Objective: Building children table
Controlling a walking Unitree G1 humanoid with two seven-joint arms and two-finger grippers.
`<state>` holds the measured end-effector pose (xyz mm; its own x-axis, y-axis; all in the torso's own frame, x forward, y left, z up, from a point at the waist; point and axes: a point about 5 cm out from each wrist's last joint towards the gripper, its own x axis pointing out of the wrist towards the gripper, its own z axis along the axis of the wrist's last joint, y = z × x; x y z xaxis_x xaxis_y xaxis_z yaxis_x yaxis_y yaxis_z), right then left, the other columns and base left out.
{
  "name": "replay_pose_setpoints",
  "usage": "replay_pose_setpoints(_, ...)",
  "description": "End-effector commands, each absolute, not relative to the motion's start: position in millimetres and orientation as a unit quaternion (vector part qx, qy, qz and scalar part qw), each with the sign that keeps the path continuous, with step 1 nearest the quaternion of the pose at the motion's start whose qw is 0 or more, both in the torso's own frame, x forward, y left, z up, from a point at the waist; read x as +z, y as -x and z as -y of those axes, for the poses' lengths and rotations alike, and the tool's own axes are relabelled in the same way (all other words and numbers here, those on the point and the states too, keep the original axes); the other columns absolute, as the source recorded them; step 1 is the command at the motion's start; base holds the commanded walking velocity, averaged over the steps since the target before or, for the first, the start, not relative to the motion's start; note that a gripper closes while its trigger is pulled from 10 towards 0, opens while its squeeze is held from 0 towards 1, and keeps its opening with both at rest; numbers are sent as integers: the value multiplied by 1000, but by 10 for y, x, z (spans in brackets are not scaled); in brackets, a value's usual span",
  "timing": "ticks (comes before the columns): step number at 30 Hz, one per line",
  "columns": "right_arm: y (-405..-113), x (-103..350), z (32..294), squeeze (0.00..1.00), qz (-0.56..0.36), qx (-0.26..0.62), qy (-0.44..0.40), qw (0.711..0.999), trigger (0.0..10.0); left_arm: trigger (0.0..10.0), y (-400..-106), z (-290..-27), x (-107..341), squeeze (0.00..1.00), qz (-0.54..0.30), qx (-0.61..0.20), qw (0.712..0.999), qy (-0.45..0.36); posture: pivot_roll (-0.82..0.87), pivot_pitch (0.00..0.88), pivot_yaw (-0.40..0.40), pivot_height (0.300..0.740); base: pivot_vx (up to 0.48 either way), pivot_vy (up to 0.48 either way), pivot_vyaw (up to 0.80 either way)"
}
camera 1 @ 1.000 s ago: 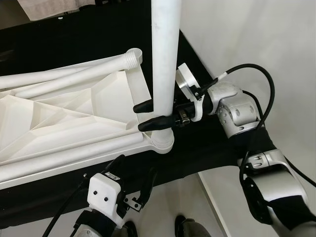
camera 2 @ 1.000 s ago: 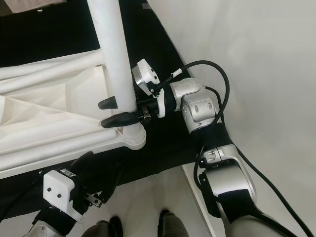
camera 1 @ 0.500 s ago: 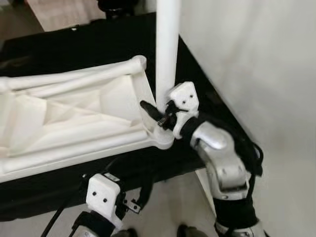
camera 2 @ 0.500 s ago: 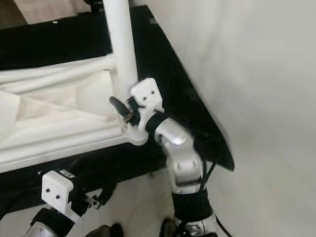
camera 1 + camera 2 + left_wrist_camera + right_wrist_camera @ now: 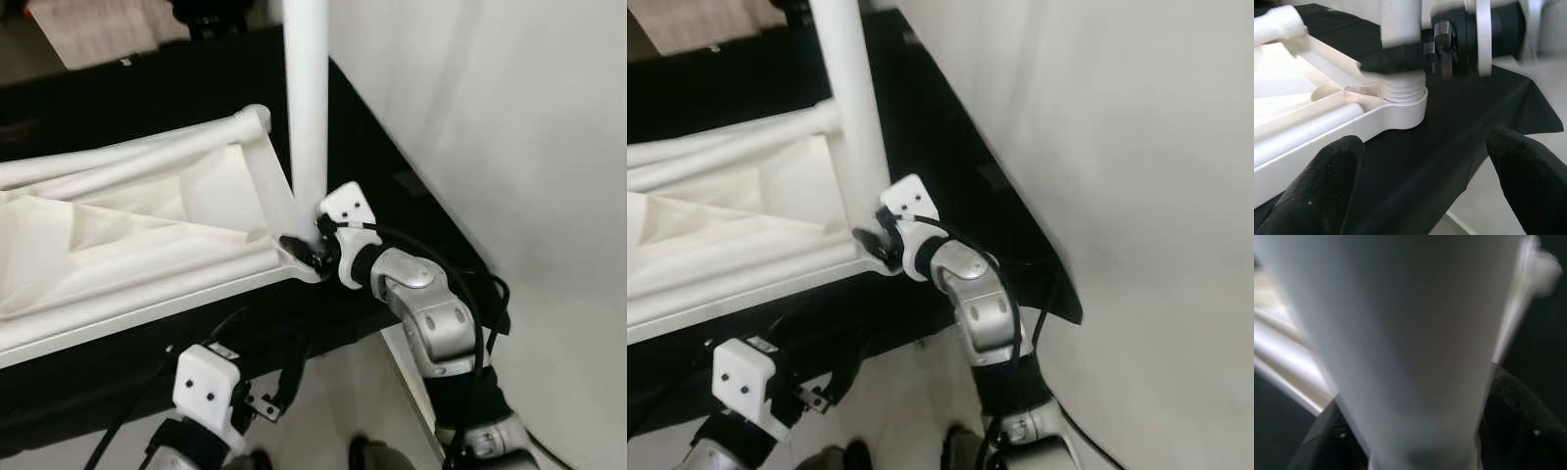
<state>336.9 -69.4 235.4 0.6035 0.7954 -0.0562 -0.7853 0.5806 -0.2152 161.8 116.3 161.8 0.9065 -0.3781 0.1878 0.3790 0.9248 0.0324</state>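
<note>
Inverted white table top (image 5: 137,235), lying on a black cloth (image 5: 392,166) with its ribbed underside up. A white table leg (image 5: 306,98) stands upright in the threaded corner socket (image 5: 1400,98) at the near right corner of the top; a second threaded socket (image 5: 257,116) marks the far right corner.

Right arm: bent sharply at the elbow beside the cloth's right edge, forearm rising from the near right and the wrist turned leftward toward the leg's base. The right gripper (image 5: 299,250) clamps the leg just above the socket, one black finger (image 5: 1393,58) lying across the leg's front; the right wrist view, blurred, shows the leg close between the two dark fingers.

Left arm: low at the near edge of the cloth, below the table top. The left gripper (image 5: 1425,191) points toward the corner socket with its fingers (image 5: 1327,181) spread wide apart, holding nothing and clear of the top.
</note>
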Motion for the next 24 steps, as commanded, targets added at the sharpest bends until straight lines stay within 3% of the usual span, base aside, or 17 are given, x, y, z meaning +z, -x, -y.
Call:
replay_pose_setpoints(1,-3262,2539,687,1000,77,577,121,804,10000,10000,-1595,-1175,1573,0,84,-192,978,0,5,271,17,740,0,0,0)
replay_pose_setpoints(2,-3262,2539,687,1000,77,577,121,804,10000,10000,-1595,-1175,1573,0,84,-192,978,0,5,271,17,740,0,0,0)
replay_pose_setpoints(3,-3249,2563,734,43,78,619,148,767,10000,10000,-1594,-1173,1572,0,84,-193,978,1,7,271,17,740,0,0,0)
replay_pose_setpoints(5,-3273,2553,755,43,73,625,167,759,10000,10000,-1593,-1171,1572,0,84,-194,977,1,7,271,17,740,0,0,0)
replay_pose_setpoints(6,-3294,2553,768,0,67,638,178,746,10000,10000,-1592,-1171,1574,0,84,-194,977,1,10,273,17,740,0,0,0)
replay_pose_setpoints(10,-3354,2603,806,0,50,683,199,701,10000,10000,-1588,-1169,1578,0,85,-193,978,1,17,275,17,740,0,0,0)
replay_pose_setpoints(16,-3527,2793,758,0,66,690,216,688,9529,10000,-1574,-1171,1575,0,83,-193,978,-1,27,276,21,740,0,0,0)
replay_pose_setpoints(17,-3521,2795,757,0,65,697,214,681,0,10000,-1573,-1172,1575,0,82,-193,978,-1,24,279,25,740,0,0,0)
replay_pose_setpoints(20,-3502,2781,766,0,59,720,218,656,0,10000,-1572,-1174,1573,0,82,-193,978,-1,14,277,24,740,0,0,0)
replay_pose_setpoints(24,-3492,2773,782,0,57,730,213,647,0,10000,-1577,-1172,1564,0,82,-193,978,0,-9,273,22,740,0,0,0)
